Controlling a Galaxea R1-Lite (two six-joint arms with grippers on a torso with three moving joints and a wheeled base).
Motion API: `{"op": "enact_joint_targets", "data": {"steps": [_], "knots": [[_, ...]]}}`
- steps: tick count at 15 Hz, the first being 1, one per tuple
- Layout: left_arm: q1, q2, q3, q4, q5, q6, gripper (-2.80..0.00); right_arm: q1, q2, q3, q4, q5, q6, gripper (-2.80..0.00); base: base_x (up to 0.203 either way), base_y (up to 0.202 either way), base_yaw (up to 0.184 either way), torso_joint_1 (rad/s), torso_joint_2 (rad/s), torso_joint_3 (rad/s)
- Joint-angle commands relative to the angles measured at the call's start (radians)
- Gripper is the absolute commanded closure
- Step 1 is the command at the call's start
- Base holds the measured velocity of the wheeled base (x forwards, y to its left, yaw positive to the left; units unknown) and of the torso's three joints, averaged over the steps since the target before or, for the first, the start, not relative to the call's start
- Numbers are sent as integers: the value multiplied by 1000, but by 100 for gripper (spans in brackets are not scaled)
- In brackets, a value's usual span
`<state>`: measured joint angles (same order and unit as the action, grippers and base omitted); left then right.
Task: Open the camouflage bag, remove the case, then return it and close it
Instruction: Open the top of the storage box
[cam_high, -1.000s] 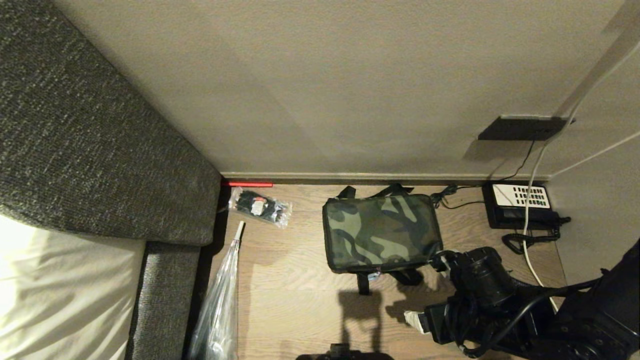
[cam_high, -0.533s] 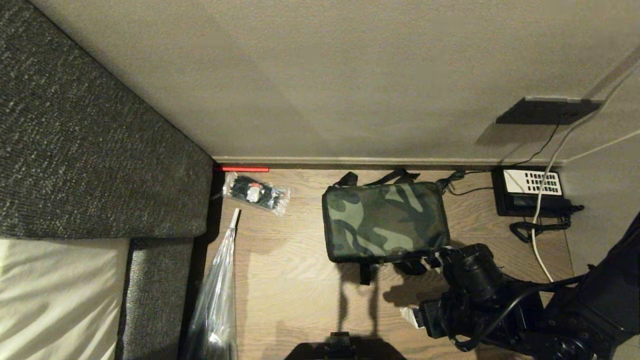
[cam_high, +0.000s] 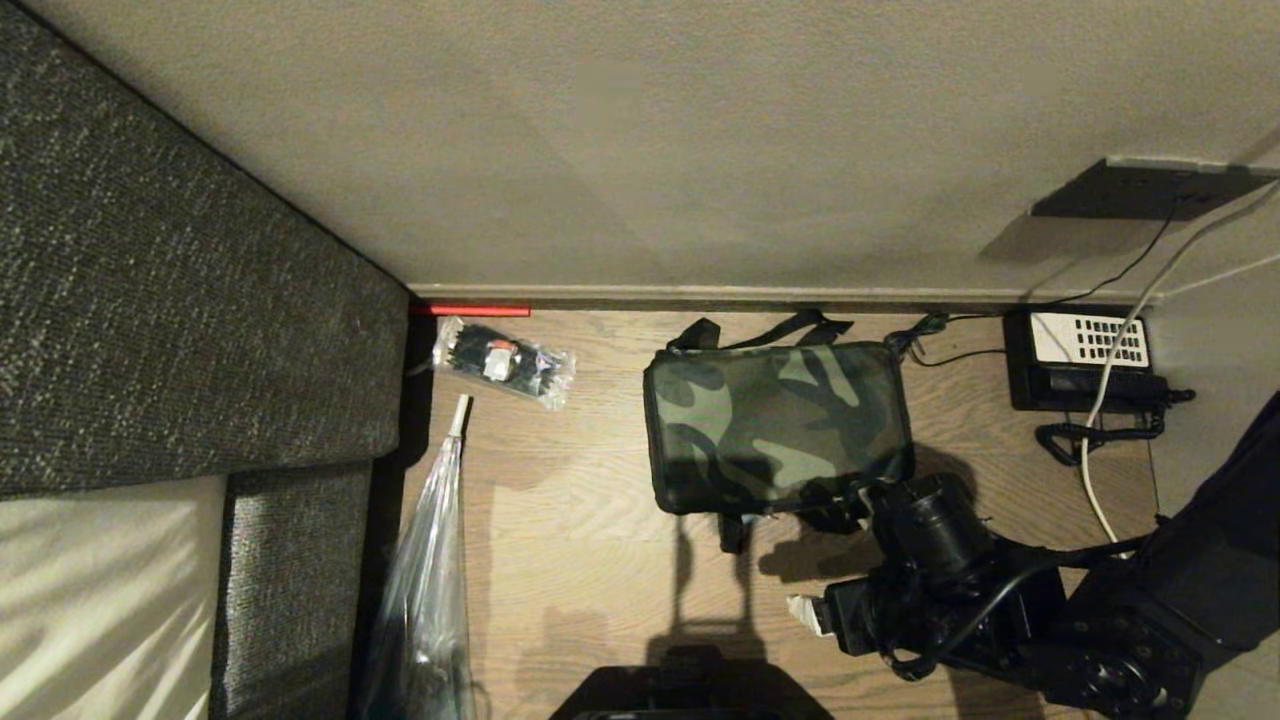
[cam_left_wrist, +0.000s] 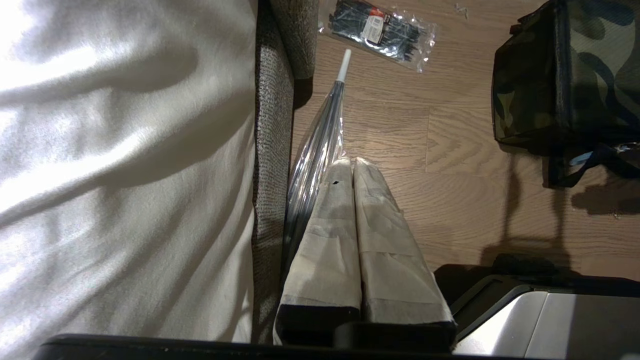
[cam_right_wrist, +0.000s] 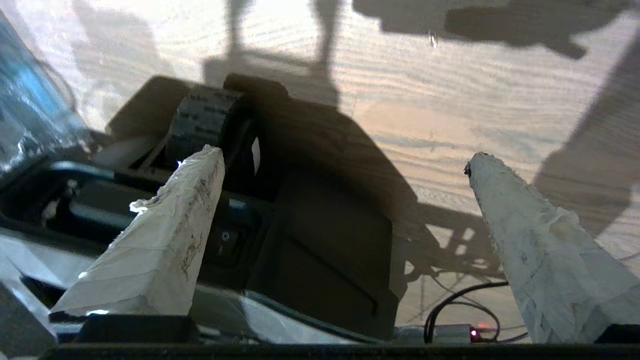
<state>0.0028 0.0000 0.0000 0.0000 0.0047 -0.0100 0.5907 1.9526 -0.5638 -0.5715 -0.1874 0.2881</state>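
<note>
Right gripper (cam_right_wrist: 345, 160): fingers spread wide, grasping nothing — in the right wrist view it hangs over the wooden floor (cam_right_wrist: 450, 100) and the robot's dark base (cam_right_wrist: 320, 240).
Right arm (cam_high: 960, 590): lower right of the head view, just below the bag's lower right corner.
Left gripper (cam_left_wrist: 354, 165): taped fingers pressed together, clenched on nothing, beside a clear plastic sleeve (cam_left_wrist: 315, 155).
Camouflage bag (cam_high: 775, 428): centre of the head view, lid closed, lying flat on the floor near the wall.
Cable-tie packet (cam_high: 500, 362): upper left of the bag, well apart.
Desk telephone (cam_high: 1085, 365): far right — against the wall.
</note>
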Motion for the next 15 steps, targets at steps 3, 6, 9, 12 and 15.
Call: {"op": "enact_joint_targets", "data": {"steps": [3,6,9,12,15], "knots": [[0,0,0,0,0,-1,0,-29,39,-86,-1,1,2,-280,0,0,0,0,0,0],[0,0,0,0,0,-1,0,-31,106,-165,-5,1,2,-280,0,0,0,0,0,0],[0,2,0,0,0,-1,0,-30,184,-211,-74,4,3,-280,0,0,0,0,0,0],[0,0,0,0,0,-1,0,-30,268,-246,-201,7,-7,-280,0,0,0,0,0,0],[0,0,0,0,0,-1,0,-29,295,-248,-205,23,-1,-280,0,0,0,0,0,0]]}}
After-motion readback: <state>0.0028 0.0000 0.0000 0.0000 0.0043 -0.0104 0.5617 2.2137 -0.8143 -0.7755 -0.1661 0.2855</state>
